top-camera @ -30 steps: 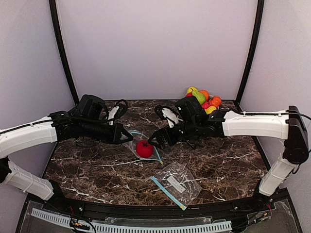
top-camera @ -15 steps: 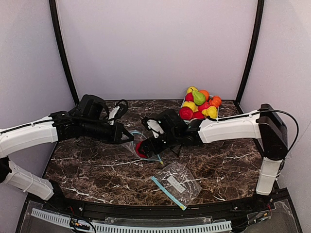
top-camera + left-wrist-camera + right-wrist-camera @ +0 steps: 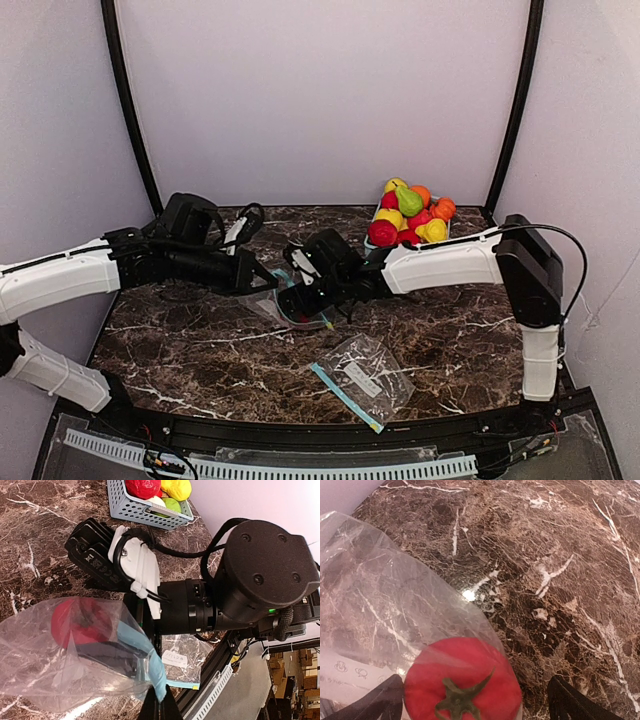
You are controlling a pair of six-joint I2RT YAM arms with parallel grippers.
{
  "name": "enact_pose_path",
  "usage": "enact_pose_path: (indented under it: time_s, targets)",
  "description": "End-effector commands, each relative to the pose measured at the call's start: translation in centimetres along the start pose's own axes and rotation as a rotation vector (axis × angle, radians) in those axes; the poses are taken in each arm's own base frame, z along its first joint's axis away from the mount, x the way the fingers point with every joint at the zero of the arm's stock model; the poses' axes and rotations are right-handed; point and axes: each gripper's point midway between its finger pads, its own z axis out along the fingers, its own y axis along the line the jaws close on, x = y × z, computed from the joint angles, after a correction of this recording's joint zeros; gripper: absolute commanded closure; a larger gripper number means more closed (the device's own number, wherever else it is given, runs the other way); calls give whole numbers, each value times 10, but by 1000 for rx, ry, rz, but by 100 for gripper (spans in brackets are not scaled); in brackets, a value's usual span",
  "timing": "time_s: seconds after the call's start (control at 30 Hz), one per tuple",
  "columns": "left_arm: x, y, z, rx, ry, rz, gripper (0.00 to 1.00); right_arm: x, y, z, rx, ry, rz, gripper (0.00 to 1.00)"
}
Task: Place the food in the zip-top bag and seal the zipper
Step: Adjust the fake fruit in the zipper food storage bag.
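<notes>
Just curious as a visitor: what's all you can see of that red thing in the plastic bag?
A small glossy red toy tomato, round, plastic-looking, with a dark green stalk facing the right wrist camera. It sits inside the clear bag on the marble table, between the open fingers of the right pincer.

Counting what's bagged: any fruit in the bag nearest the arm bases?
No, that bag lies flat and see-through, with nothing coloured in it.

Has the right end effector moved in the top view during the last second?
Yes. The right end effector went left, away from the pile of toy fruits at the back right, to the clear bag with the red tomato.
</notes>
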Motion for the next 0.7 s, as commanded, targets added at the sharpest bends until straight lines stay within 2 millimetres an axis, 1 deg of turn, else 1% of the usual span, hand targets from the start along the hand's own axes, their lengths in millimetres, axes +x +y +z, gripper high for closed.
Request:
enact_pose_path:
  time_s: [0.0, 0.13, 0.27, 0.37, 0.5, 0.53, 0.57, 0.67]
  targets:
    - [-24, -31, -22, 85, -85, 41, 99, 22, -33, 8, 111, 83, 50, 3]
    - [-34, -45, -27, 128, -97, 58, 99, 33, -48, 6, 179, 118, 48, 3]
    - [-40, -53, -31, 147, -109, 69, 99, 41, -62, 3, 230, 145, 58, 3]
    - [-41, -53, -32, 147, -116, 73, 99, 40, -63, -1, 229, 142, 64, 3]
    - [-34, -43, -25, 123, -101, 54, 99, 25, -51, -12, 176, 113, 42, 3]
    - [-31, -38, -22, 109, -95, 44, 99, 19, -47, -15, 155, 101, 37, 2]
    - [-29, -35, -21, 99, -93, 40, 99, 13, -40, -19, 125, 87, 27, 2]
    - [-23, -18, -18, 33, -95, 26, 99, -3, -19, -33, 17, 42, -1, 1]
